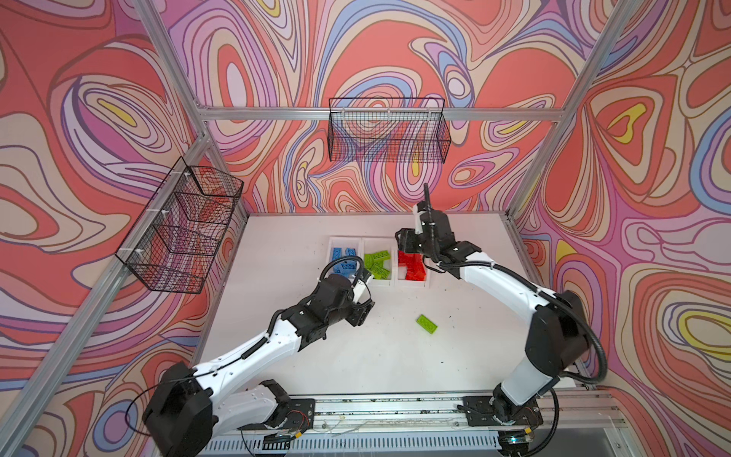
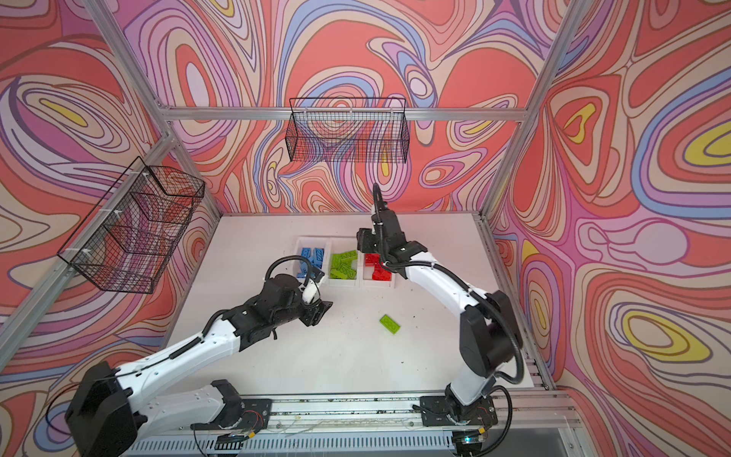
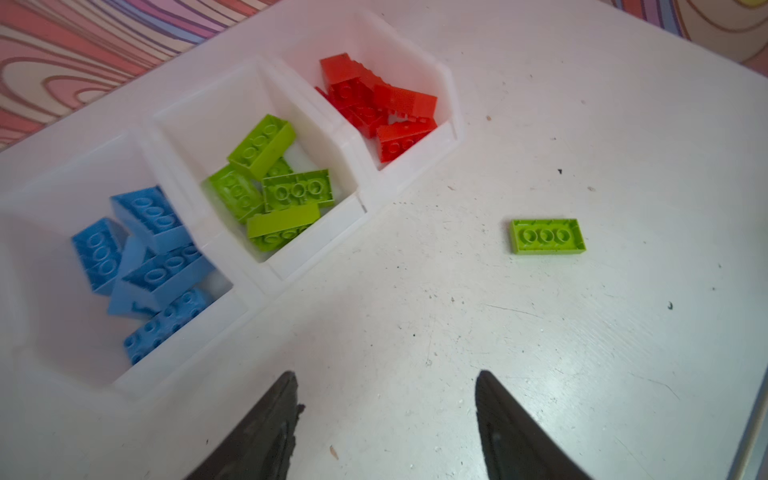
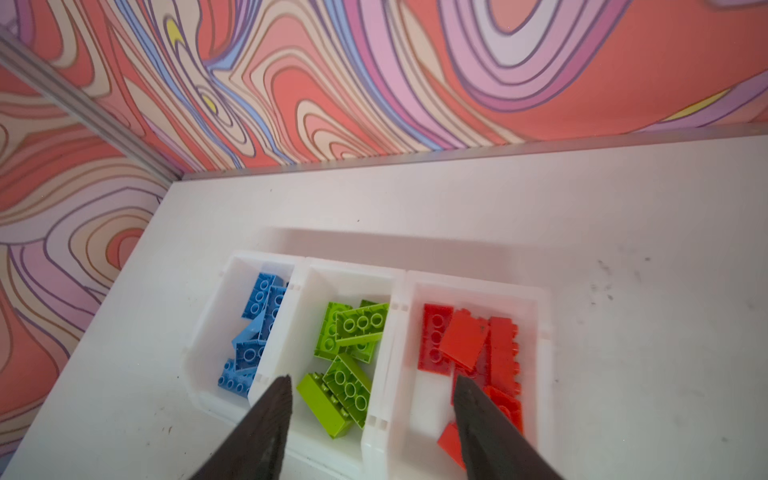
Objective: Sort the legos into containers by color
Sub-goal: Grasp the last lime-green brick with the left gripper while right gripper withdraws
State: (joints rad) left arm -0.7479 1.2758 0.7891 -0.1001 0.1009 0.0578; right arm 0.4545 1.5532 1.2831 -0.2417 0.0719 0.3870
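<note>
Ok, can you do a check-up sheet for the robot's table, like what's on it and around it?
Surface: white table, scuffed, with dark specks.
Job's things: blue legos, green legos and red legos sorted in the three white bins; one loose green lego on the table.
Clutter: nothing seen.
Grippers: left gripper open, empty, beside the bins; right gripper open, empty, above the bins.
Cables: black hose loops beside the right arm, away from the legos.
Surroundings: swirly walls, black wire baskets.

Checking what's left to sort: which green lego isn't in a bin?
The green lego lying alone on the table; the other green legos sit in the middle bin.
</note>
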